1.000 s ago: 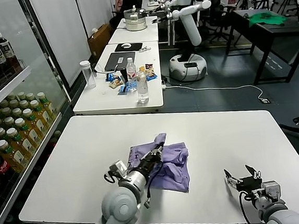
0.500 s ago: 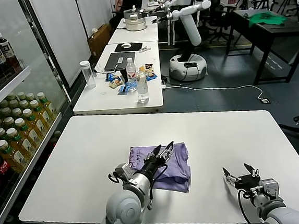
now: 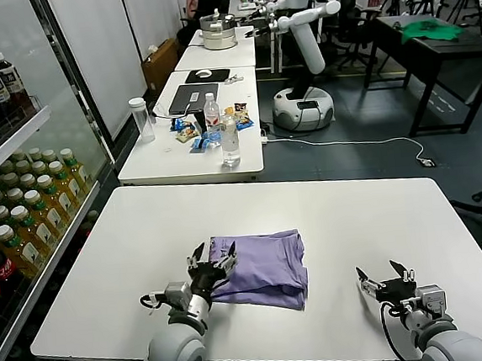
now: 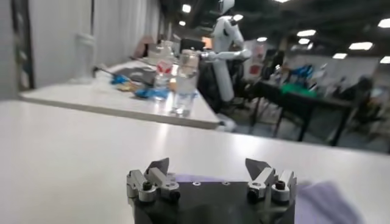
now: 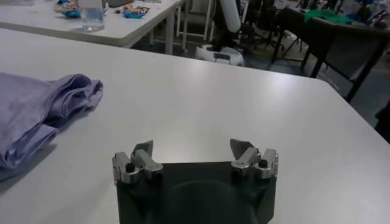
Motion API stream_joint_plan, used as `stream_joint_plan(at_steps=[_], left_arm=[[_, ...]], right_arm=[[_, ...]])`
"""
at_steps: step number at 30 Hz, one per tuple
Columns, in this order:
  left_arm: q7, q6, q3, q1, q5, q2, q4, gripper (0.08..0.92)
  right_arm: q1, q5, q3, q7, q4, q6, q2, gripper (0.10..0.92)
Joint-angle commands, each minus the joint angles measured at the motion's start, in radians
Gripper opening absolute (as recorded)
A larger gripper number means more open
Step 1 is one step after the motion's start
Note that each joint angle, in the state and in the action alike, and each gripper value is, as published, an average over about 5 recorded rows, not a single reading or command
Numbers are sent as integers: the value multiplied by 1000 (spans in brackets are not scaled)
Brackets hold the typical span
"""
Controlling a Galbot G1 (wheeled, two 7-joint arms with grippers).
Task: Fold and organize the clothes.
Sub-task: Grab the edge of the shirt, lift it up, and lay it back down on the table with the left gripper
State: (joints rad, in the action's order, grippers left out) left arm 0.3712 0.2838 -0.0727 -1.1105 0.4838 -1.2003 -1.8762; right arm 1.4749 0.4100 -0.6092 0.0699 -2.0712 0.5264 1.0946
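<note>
The light purple, thin-fabric short-sleeved T-shirt point(image 3: 263, 259) lies folded into a rough rectangle on the white rectangular worktop point(image 3: 354, 213), toward its near edge. The left pincer point(image 3: 212, 263) stands wide and empty at the shirt's left edge, its fingertips over or just touching the cloth; I cannot tell which. The right pincer point(image 3: 385, 281) waits, also wide and empty, well to the shirt's right. The chief risk, as I judge it: a fingertip catching the soft fabric when the left arm moves would drag the top layer and undo the fold. The rumpled right edge could also spring loose.
</note>
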Motion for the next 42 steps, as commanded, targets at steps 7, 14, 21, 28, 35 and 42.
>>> stream_joint_plan(at_steps=[7, 14, 21, 28, 35, 42], left_arm=[[53, 68, 33, 8, -212, -19, 149, 823], [61, 78, 43, 17, -189, -22, 173, 823], [57, 76, 41, 16, -100, -15, 159, 779], [35, 52, 32, 18, 10, -16, 148, 585], [31, 14, -24, 28, 168, -3, 126, 386], [29, -1, -162, -3, 386, 56, -5, 182]], right_arm=[[9, 2, -9, -2, -4, -3, -6, 823], [2, 6, -7, -2, -2, -3, -10, 823], [-3, 6, -4, 0, 0, -3, -10, 823], [-3, 6, -5, 0, 0, -3, -10, 823], [1, 6, -9, 1, -3, -3, -6, 823], [6, 10, -16, 1, -8, -4, -10, 823]])
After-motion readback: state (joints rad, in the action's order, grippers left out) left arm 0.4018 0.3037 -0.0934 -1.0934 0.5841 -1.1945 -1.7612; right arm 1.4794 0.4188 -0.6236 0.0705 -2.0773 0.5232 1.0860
